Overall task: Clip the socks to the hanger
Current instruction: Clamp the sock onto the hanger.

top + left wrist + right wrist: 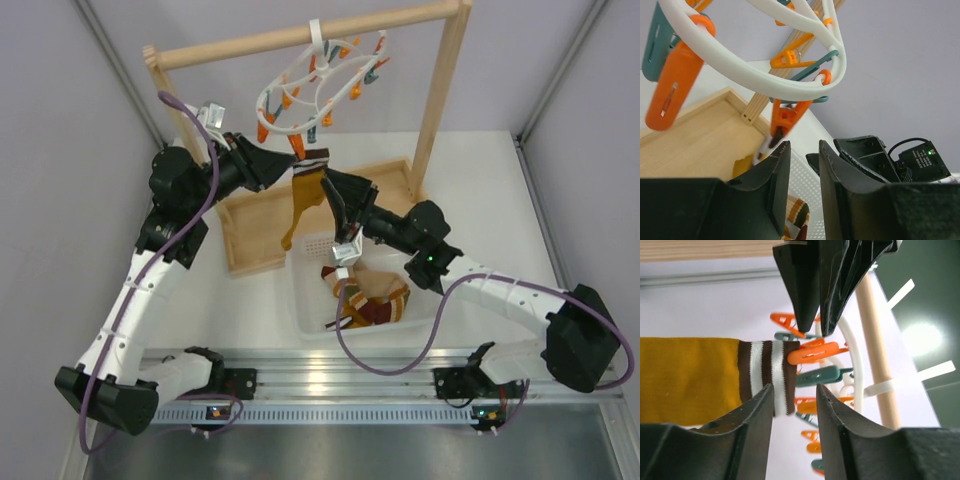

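A mustard sock (303, 203) with a brown-and-white cuff (771, 372) hangs below the white oval hanger (318, 88). An orange peg (812, 353) on the hanger grips the cuff's edge. My left gripper (287, 166) is just left of that peg (785, 119), its jaws a little apart with nothing between them (804, 146). My right gripper (336, 193) is just right of the sock. It stands open (795, 389), and the cuff sits just beyond its left finger, free of the jaws. Other striped socks (368, 303) lie in the basket.
The hanger hooks on a tall wooden rail frame (441, 95). Beneath it lies a wooden tray (250, 235), and a white perforated basket (308, 298) stands in front. Several orange and teal pegs (670, 90) dangle close around both grippers.
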Tool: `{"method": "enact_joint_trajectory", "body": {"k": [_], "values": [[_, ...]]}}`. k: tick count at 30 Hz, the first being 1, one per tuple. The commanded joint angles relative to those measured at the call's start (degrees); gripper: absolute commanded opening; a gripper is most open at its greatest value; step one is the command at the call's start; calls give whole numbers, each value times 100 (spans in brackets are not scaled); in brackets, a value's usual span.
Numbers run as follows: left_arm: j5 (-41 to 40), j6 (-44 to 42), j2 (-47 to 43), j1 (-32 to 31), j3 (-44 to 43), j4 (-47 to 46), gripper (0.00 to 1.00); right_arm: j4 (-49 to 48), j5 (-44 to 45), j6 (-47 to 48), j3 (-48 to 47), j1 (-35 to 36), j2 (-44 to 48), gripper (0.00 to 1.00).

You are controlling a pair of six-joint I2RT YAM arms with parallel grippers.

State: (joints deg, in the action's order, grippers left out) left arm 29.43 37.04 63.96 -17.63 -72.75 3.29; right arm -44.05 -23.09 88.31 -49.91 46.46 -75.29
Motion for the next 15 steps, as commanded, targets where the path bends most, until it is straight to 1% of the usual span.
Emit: {"method": "enact_joint_trajectory", "body": {"k": [1,4,7,9,10,12,13,15], "values": [[-43,-127,-121,66,-196,-74,34,361,375,-428,-45,-154,321,41],[-34,-83,-95,93,-187,-92,33,555,568,-622,-98,-233,322,44],[-25,-56,-68,102,-196,-135,33,591,665,-780,-115,-269,322,41],[-8,-39,-60,110,-178,-153,40,547,674,-824,-115,-278,330,43],[19,-39,-60,110,-161,-188,50,556,683,-911,-124,-286,339,43],[28,-47,-68,110,-117,-215,55,713,744,-1166,-246,-321,331,43],[19,-56,-68,110,-117,-232,59,783,893,-1620,-352,-356,304,43],[-16,-47,-42,110,-116,-241,61,1142,1052,-2236,-808,-557,208,43]]}}
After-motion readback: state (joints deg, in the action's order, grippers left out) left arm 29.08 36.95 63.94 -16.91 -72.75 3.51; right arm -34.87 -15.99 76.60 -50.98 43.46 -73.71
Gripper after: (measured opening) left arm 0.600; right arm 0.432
